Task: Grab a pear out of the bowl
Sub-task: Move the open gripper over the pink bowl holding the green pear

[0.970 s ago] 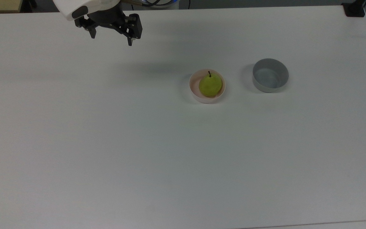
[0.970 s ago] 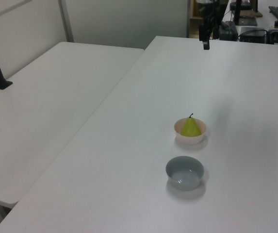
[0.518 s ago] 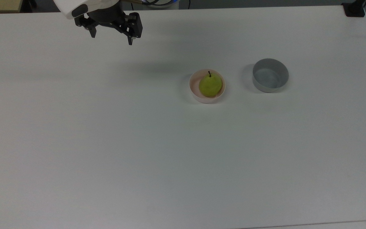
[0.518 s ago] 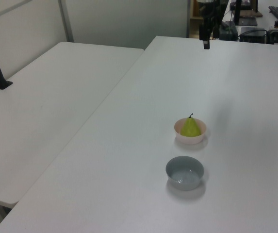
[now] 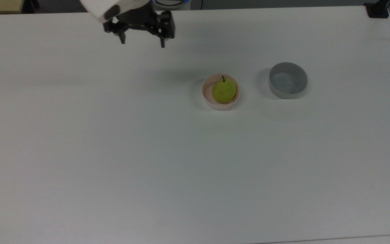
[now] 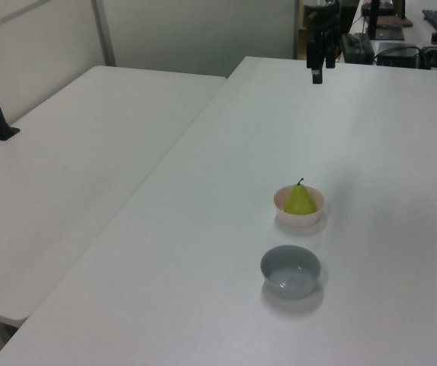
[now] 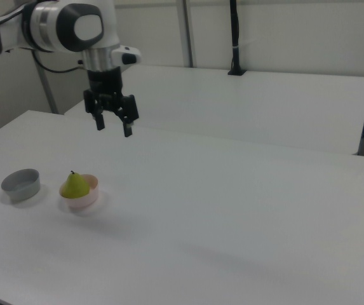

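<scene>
A wide white counter carries two small bowls set near each other. The pink bowl holds a yellow-green pear, standing upright with its dark stem on top. The grey bowl sits just off to the top view's right, with nothing in it.

The robot's black gripper hangs in the air well apart from the pear, up and toward the top view's left, its two fingers spread with nothing between them. This looks like the approach step: the pear is not yet reached. The next move calls for travelling over the pink bowl and lowering the spread fingers around the fruit.

The right view shows the gripper well above the counter and the arm behind it; the top view gives no sense of that height.
</scene>
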You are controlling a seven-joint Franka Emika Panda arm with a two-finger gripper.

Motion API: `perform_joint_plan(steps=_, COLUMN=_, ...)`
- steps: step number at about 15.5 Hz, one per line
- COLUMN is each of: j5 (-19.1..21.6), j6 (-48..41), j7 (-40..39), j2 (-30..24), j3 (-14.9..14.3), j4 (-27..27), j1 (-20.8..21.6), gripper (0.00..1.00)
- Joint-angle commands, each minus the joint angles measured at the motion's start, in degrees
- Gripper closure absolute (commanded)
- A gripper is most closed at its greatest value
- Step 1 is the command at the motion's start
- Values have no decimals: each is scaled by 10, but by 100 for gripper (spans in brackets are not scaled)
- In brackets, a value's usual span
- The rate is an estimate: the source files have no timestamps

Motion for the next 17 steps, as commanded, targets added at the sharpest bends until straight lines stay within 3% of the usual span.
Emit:
perform_joint_plan(steps=1, j5=7, j6=-5, j7=-3, j2=-2, j3=-3, j4=0, j1=53, gripper=0)
perform_joint_plan(steps=7, j5=16, j6=-6, j7=-7, j2=3, j3=-3, j4=-2, j1=110, gripper=0)
perform_joint_plan(steps=17, j5=9, j6=20, j7=-8, j2=95, j3=-3, j4=-13, j1=153, gripper=0)
